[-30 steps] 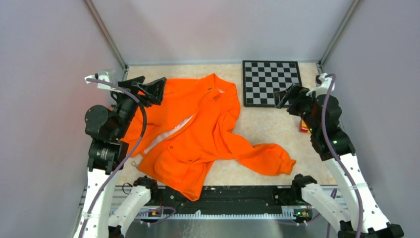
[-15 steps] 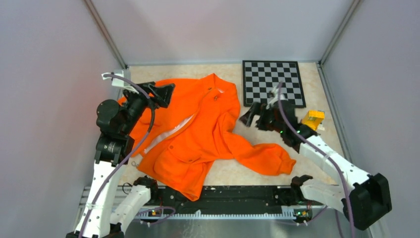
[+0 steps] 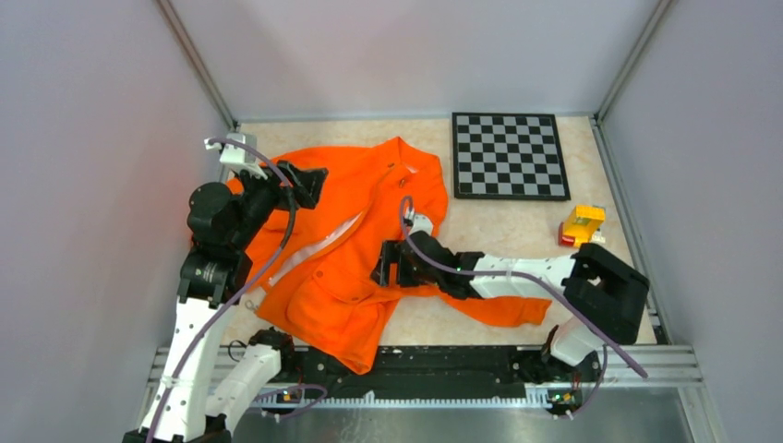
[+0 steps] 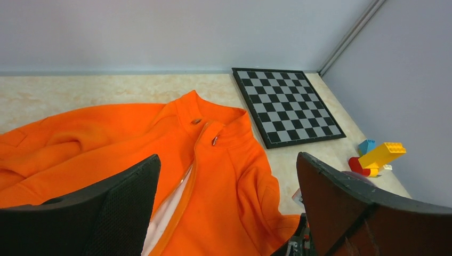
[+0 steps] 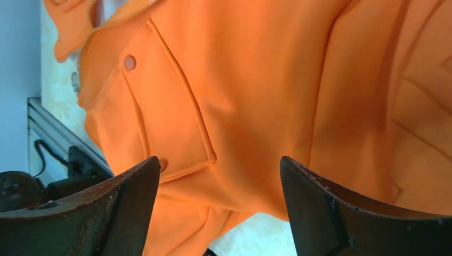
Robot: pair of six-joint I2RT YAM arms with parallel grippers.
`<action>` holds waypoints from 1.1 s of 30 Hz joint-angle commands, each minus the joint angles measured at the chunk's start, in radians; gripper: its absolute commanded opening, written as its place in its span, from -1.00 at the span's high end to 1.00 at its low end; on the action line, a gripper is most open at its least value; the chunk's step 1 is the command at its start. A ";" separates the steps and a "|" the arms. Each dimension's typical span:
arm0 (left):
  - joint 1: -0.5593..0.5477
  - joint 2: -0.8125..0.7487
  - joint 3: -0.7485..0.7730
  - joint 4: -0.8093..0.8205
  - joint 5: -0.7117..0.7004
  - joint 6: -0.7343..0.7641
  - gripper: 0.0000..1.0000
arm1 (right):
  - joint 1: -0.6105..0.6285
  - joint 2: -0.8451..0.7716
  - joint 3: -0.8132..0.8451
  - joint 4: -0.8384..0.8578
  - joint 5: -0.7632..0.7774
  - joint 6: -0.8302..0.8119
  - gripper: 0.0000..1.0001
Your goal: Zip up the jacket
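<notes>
Top external view shows a big swing by the right arm. A second ago the right claw (image 3: 386, 265) was up by the chessboard (image 3: 507, 155), far from the cloth. Now the arm lies low and long across the surface (image 3: 517, 226), and the claw has come to the front of the jacket (image 3: 355, 231). The little toy blocks (image 3: 582, 224), which the arm partly hid at first, are in plain sight. The left arm has only come down a bit.

The jacket has not moved. It lies spread on the left half of the surface, with its collar toward the back wall. One sleeve (image 3: 508, 309) trails off to the right, under the right arm.

I think the reaching is nearly done and the grabbing comes next. No zipping has started, because the white lining (image 4: 165, 213) shows where the front is apart.

In the right wrist view, the right claw's jaws stand wide apart over the flap pocket (image 5: 165, 117). Nothing is between them. The claw looks very close to the cloth, but I cannot tell if it touches.

The left claw (image 4: 226, 160) is wide open too and holds nothing. It hangs above the jacket's far left side, looking out along the zipper line (image 4: 186, 186).
</notes>
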 commanded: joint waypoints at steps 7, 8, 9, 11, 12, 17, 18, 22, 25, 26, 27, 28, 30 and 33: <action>0.007 -0.011 0.008 -0.045 0.003 -0.002 -0.97 | 0.040 0.129 0.066 -0.023 0.272 0.021 -0.33; 0.007 -0.007 0.005 -0.048 0.008 -0.002 -0.97 | 0.034 0.123 0.046 -0.025 0.314 0.016 -0.31; 0.006 -0.002 0.003 -0.048 0.011 -0.004 -0.97 | 0.026 0.118 0.026 -0.021 0.347 0.007 -0.30; 0.007 0.013 0.001 -0.055 0.014 -0.013 -0.97 | -0.003 0.114 -0.007 -0.030 0.392 -0.006 -0.28; 0.006 0.022 0.001 -0.060 0.019 -0.017 -0.97 | -0.035 0.111 -0.023 -0.034 0.405 -0.010 -0.25; 0.006 0.085 0.049 -0.123 0.057 0.054 -0.97 | -0.196 0.084 -0.099 0.004 0.359 -0.134 0.02; 0.006 0.098 0.062 -0.150 0.047 0.081 -0.97 | -0.227 0.074 -0.107 0.013 0.356 -0.170 0.01; 0.007 0.130 0.061 -0.229 -0.064 0.131 -0.97 | -0.330 0.025 -0.073 -0.031 0.305 -0.286 -0.02; 0.007 0.139 0.012 -0.241 -0.100 0.114 -0.97 | -0.340 -0.009 -0.037 -0.054 0.315 -0.384 -0.09; 0.006 0.140 -0.016 -0.231 -0.097 0.104 -0.98 | -0.340 -0.022 -0.025 -0.082 0.313 -0.404 -0.11; 0.006 0.143 -0.043 -0.210 -0.098 0.095 -0.97 | -0.341 -0.033 -0.014 -0.108 0.312 -0.415 -0.11; 0.006 0.149 -0.071 -0.198 -0.113 0.086 -0.97 | -0.341 -0.044 -0.001 -0.131 0.304 -0.419 -0.11; 0.007 0.172 -0.113 -0.189 -0.190 0.056 -0.97 | -0.340 -0.067 0.026 -0.170 0.252 -0.427 -0.11; 0.006 0.242 -0.138 -0.201 -0.316 0.017 -0.97 | -0.331 -0.112 0.049 -0.182 0.145 -0.430 -0.11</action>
